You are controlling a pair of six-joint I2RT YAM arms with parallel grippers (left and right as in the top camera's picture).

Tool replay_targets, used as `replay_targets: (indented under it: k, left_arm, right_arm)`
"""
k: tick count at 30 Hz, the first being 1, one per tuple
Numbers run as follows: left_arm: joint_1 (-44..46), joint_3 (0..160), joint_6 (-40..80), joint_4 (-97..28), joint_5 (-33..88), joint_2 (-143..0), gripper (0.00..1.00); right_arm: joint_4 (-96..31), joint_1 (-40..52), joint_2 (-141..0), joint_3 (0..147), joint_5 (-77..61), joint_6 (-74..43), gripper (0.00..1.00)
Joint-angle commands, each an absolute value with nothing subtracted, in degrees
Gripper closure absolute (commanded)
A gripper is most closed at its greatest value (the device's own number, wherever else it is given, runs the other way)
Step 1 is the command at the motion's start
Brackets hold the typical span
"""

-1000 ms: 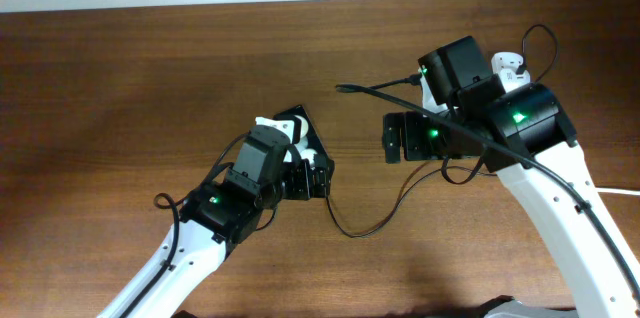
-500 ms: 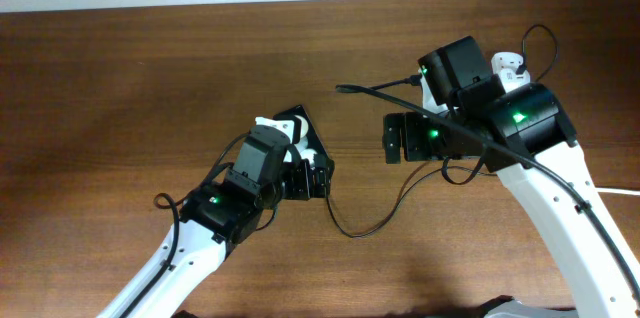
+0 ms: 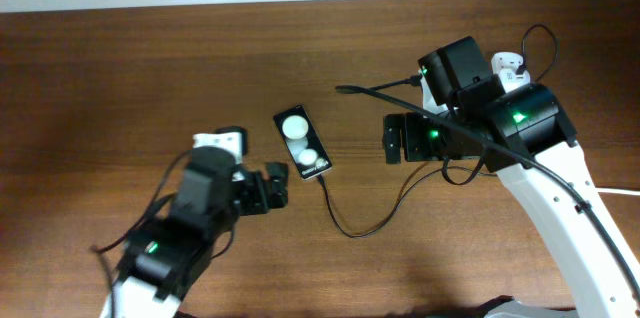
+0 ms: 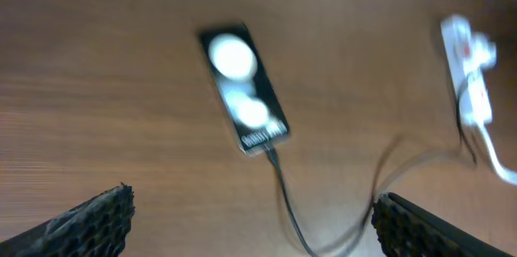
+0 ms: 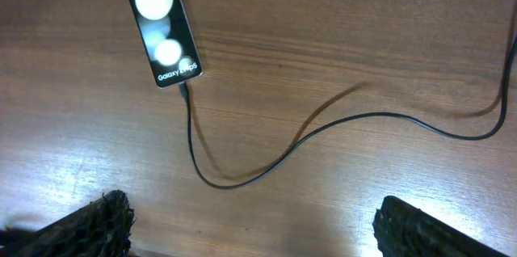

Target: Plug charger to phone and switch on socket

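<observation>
Left claw (image 3: 280, 186) released, fingers wide. The Galaxy phone (image 3: 302, 141) lies just ahead of it, charger (image 3: 345, 226) tip at its near edge. Right claw (image 3: 389, 139) likewise released, above the charger.

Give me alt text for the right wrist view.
A black phone lies face up at upper left on a wooden table, a thin black cable running from its bottom edge and curving away to the right. The open jaws' tips show in the bottom corners.
</observation>
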State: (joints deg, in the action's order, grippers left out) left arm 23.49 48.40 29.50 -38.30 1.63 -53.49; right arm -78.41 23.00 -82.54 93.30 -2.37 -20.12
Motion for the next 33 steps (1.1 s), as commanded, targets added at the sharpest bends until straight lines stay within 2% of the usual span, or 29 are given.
replay_targets:
  k: [1,4,7,16,19,25,33]
  left_arm:
    - [11.09,42.11,28.58,-38.63,3.11,-40.77,0.01]
    - [-0.14,31.99,28.56,-38.68,7.18,-25.98,0.01]
    - [-6.48,22.44,28.56,-38.65,10.96,-13.3,0.01]
    - [-6.98,7.73,28.14,-27.27,10.61,-3.77,0.01]
    - [-7.05,7.38,26.85,-24.75,9.17,-0.84,0.01]
    - [-7.03,0.51,26.87,-2.7,9.21,-0.27,0.01]
    - [-7.03,0.51,20.91,-3.86,9.65,-0.27,0.01]
  right_arm:
    - [-78.46,23.33,-81.43,92.77,-1.48,-19.75,0.01]
    - [-78.46,23.33,-81.43,92.77,-1.48,-19.75,0.01]
    - [-78.46,23.33,-81.43,92.77,-1.48,-19.75,0.01]
    - [-78.46,23.33,-81.43,92.77,-1.48,-19.75,0.01]
    - [-78.46,23.33,-81.43,92.77,-1.48,-19.75,0.01]
    - [-78.46,23.33,-81.43,92.77,-1.48,-19.75,0.01]
    - [-78.46,23.33,-81.43,92.77,-1.48,-19.75,0.01]
